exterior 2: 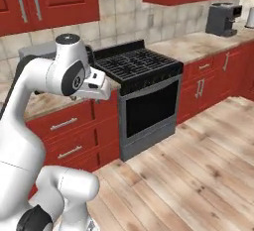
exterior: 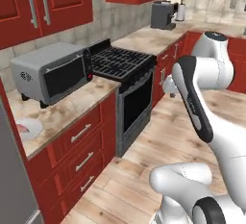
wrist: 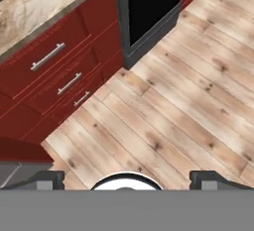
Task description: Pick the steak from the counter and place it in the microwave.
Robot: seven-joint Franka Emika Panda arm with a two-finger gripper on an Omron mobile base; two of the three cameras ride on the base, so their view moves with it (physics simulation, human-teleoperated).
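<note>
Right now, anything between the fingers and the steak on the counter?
Nothing visible blocks it. The steak lies on a white plate at the counter's left end, in front of the microwave, open from above. The gripper is off the counter, aimed at the wood floor by the drawers.

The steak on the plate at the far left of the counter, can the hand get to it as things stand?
Probably yes. The steak lies uncovered on its plate near the counter edge, nothing above it. The hand hangs wide open over the floor, so it must swing left first.
</note>
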